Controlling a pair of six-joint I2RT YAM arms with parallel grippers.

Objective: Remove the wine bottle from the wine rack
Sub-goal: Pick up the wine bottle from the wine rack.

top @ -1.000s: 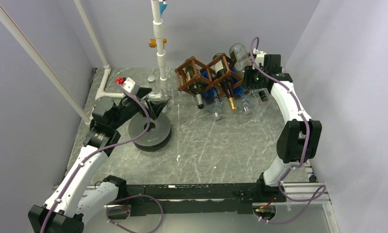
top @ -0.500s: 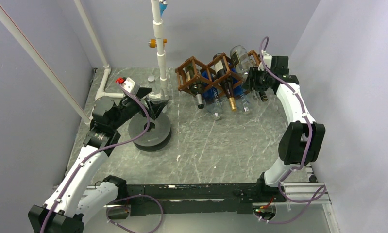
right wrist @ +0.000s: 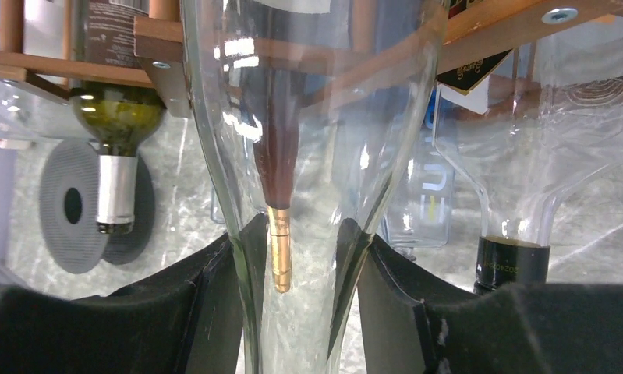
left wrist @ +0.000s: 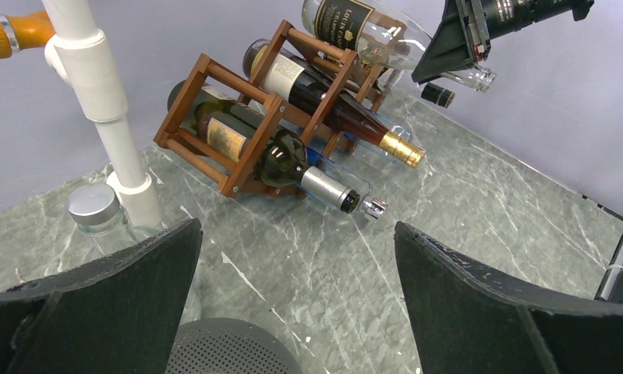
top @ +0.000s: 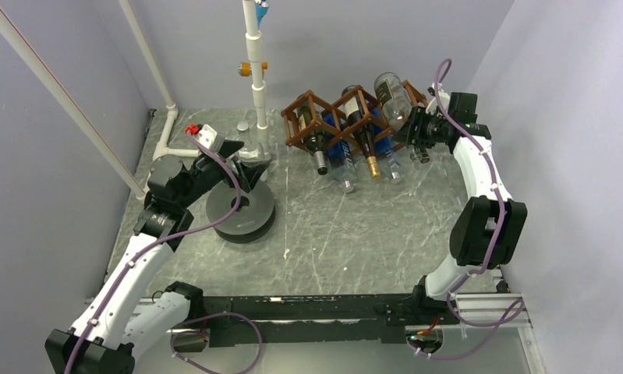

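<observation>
The right tool (right wrist: 300, 253), clamped on the neck of the clear wine bottle (top: 391, 90) atop the right end of the rack (top: 317, 117), upper middle of frame, should draw it straight along its axis, clear of neighbouring bottles (top: 362, 131).

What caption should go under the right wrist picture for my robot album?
Right claw pinches the neck of a clear wine bottle at the wooden wine rack.
</observation>
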